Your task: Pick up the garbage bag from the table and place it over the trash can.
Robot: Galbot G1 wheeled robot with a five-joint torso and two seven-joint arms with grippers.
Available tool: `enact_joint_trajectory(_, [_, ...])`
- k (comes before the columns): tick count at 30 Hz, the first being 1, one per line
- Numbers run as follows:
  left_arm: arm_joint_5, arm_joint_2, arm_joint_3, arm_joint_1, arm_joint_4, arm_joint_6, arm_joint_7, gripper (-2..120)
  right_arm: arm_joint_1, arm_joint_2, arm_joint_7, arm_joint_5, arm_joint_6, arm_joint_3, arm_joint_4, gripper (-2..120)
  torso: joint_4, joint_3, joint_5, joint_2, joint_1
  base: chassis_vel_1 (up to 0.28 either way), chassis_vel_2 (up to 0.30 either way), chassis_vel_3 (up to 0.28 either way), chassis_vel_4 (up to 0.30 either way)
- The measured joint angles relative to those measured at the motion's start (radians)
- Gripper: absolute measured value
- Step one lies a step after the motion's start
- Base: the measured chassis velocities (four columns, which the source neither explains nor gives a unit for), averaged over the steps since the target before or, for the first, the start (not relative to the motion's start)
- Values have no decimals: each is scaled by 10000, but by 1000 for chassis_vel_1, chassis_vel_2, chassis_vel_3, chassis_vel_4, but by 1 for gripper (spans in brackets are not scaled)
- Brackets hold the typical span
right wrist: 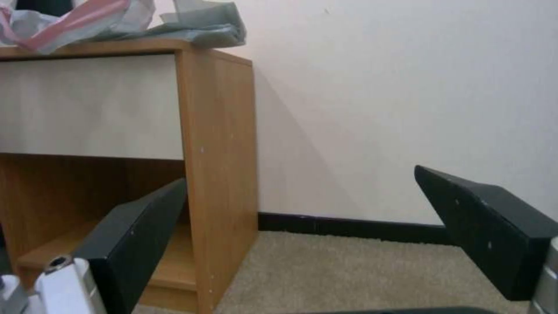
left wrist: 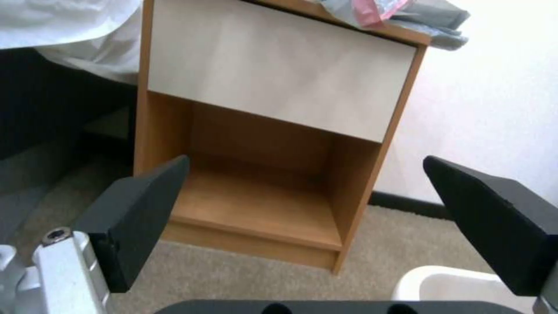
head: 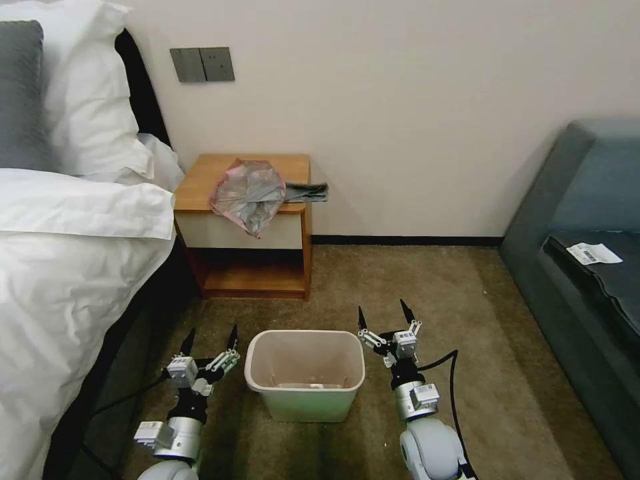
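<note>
The garbage bag point(head: 250, 193) lies crumpled on the table point(head: 200, 180), grey with a pink-red rim, drooping over the cream drawer front and sticking out past the right side. The wrist views catch it too, garbage bag point(left wrist: 401, 13) and garbage bag point(right wrist: 145, 22), atop the table point(left wrist: 279, 87) and table point(right wrist: 215, 152). The trash can point(head: 305, 377) stands on the carpet in front of me, cream inside, pale green outside. My left gripper point(head: 209, 340) is open, low beside the can's left. My right gripper point(head: 383, 315) is open beside its right. Both hold nothing.
A bed with white bedding point(head: 67, 267) fills the left, close to the table. A dark blue sofa point(head: 587, 267) stands at the right with a paper slip point(head: 593, 253) on it. Open carpet point(head: 413, 280) lies between table, can and sofa.
</note>
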Motion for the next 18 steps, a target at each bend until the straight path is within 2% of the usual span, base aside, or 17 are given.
enact_joint_trajectory(18, [0, 0, 0, 0, 0, 0, 0, 100, 0, 0, 0, 0, 0, 0, 0, 100, 0, 0, 0, 0, 0, 0, 0, 0, 0])
